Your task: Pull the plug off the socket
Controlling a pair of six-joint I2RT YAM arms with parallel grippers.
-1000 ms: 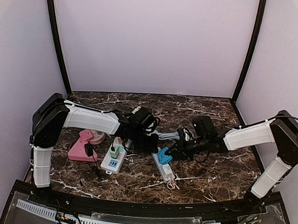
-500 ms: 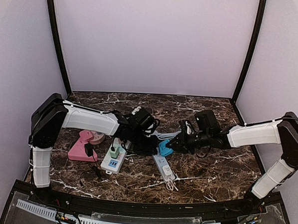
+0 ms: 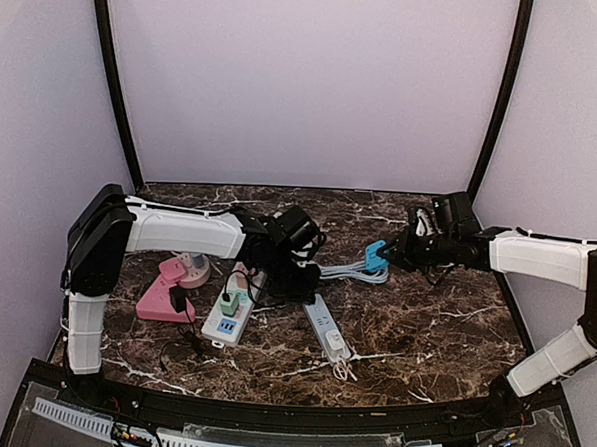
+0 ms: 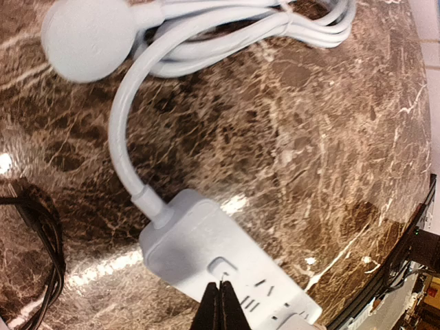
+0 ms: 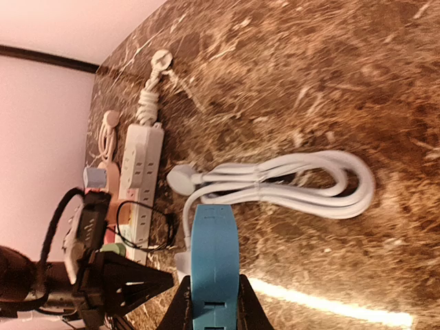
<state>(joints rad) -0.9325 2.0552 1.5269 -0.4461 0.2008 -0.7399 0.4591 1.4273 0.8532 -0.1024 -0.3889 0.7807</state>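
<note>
The right gripper (image 3: 392, 256), nearly closed, clasps the blue plug (image 3: 377, 255) well apart from the white power strip (image 3: 325, 328) — beyond it and to the right — while the left gripper (image 3: 297, 284), fully closed, holds its tips just above the strip's cable end, the strip running diagonally toward the arms' bases.

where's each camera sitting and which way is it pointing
Top external: above, behind the arm bases, looking down at the table; left arm and right arm show.
Left wrist: on that arm, facing down at the power strip; the shut left gripper shows.
Right wrist: on that arm, facing across the table; the right gripper holds the blue plug.
Shared: both wrist views see the coiled cable.
</note>
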